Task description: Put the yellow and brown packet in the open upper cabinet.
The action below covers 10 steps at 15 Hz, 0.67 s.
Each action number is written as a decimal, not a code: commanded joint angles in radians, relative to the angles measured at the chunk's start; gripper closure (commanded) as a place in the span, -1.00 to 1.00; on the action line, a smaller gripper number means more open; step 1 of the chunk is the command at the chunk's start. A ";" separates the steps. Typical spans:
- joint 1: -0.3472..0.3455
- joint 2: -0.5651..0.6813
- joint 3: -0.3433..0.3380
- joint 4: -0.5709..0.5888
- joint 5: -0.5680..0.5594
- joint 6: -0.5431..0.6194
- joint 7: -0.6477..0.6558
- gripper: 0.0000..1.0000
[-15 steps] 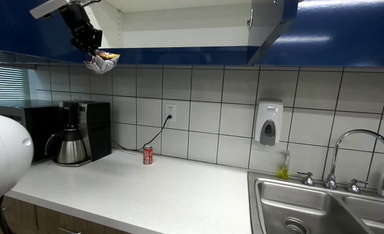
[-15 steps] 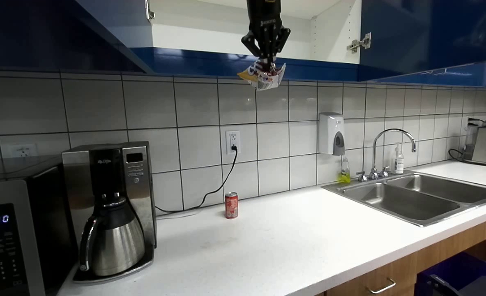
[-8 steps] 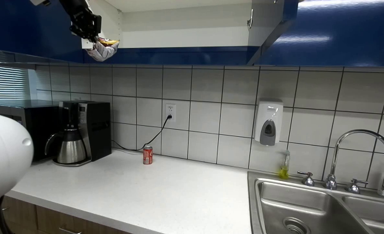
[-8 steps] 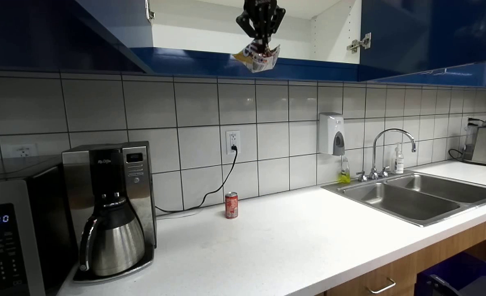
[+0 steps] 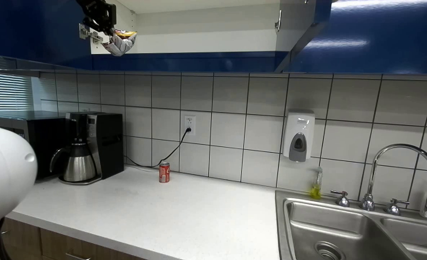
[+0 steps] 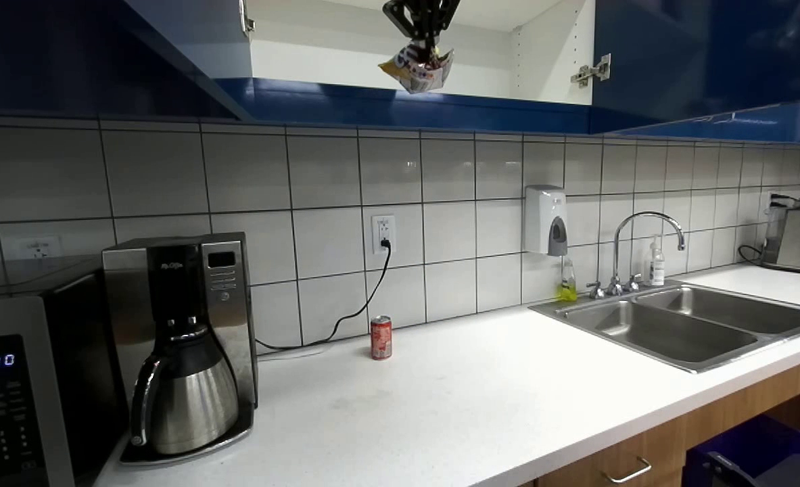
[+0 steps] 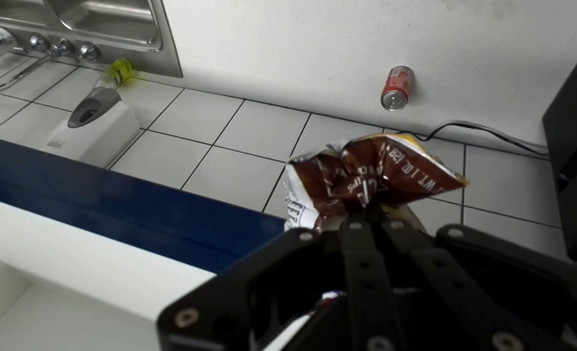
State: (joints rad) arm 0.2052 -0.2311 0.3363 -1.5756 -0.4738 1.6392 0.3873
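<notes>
So, the yellow and brown packet (image 7: 361,178) is dangling right at the tips of the hand (image 7: 373,222). The fingers are pressed together, pinching it, and most of the crinkly foil sticks out past them. In both exterior views it's up in front of the open upper cabinet (image 6: 325,47), with its lowest bit just overlapping the blue front edge.

Writing: the wrist view gives me "WT. 1 OZ." on the brown side, with more white letters scrunched into the folds. There's also a white panel with black print too tiny to make out.

As for where it's pointing, a yellow-edged corner in the wrist view pokes out toward the side with the coffee maker (image 6: 176,297). The widest spread runs crosswise past the fingertips there, but it's so crumpled I can't tell the true long axis.

Down on the bench (image 6: 481,399), the red can (image 6: 381,338) stands upright near the back edge. The coffee maker's script looks like Mr. Coffee, and the microwave (image 6: 34,392) next to it reads 0:00.
</notes>
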 commanded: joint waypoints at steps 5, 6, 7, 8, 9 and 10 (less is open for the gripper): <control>-0.006 0.092 0.014 0.131 -0.095 -0.006 -0.031 0.99; -0.004 0.103 0.012 0.143 -0.102 -0.001 -0.036 0.99; -0.002 0.114 0.012 0.157 -0.114 -0.002 -0.035 0.99; 0.001 0.126 0.012 0.169 -0.133 0.004 -0.039 0.99; 0.004 0.134 0.009 0.178 -0.150 0.017 -0.047 0.99; 0.007 0.144 0.006 0.187 -0.166 0.030 -0.055 0.99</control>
State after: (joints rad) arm 0.2084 -0.1316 0.3382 -1.4519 -0.5872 1.6510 0.3715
